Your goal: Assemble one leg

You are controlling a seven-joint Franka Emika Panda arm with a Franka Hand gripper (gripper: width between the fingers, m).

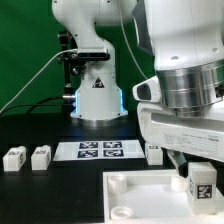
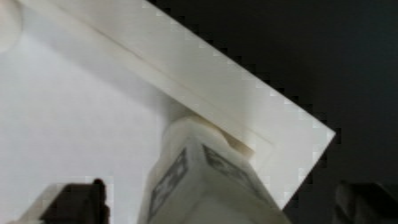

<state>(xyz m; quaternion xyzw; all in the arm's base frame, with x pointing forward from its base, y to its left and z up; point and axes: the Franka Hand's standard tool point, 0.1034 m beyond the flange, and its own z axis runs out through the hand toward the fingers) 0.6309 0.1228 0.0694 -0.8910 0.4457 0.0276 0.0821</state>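
White hard plastic, by the look of it: small rectangular leg block (image 1: 199, 184) with a black-and-white square tag on its face, standing upright at about four o'clock in the exterior view, over the corner of the big white square tray-like tabletop piece (image 1: 135, 195). Seen from the wrist as a pale tagged column (image 2: 199, 172) rising between two dark fingertips (image 2: 75, 201), with the gripper (image 1: 197, 168) directly above it. Not clamped on the block, merely straddling it; fingers open. Likely light and rigid, not fragile, but smooth-sided and so prone to slip or twist. Best taken across two flat opposite faces, near mid-height, kept vertical. Two similar spare blocks (image 1: 14, 158) at nine o'clock, near the marker board (image 1: 100, 150).
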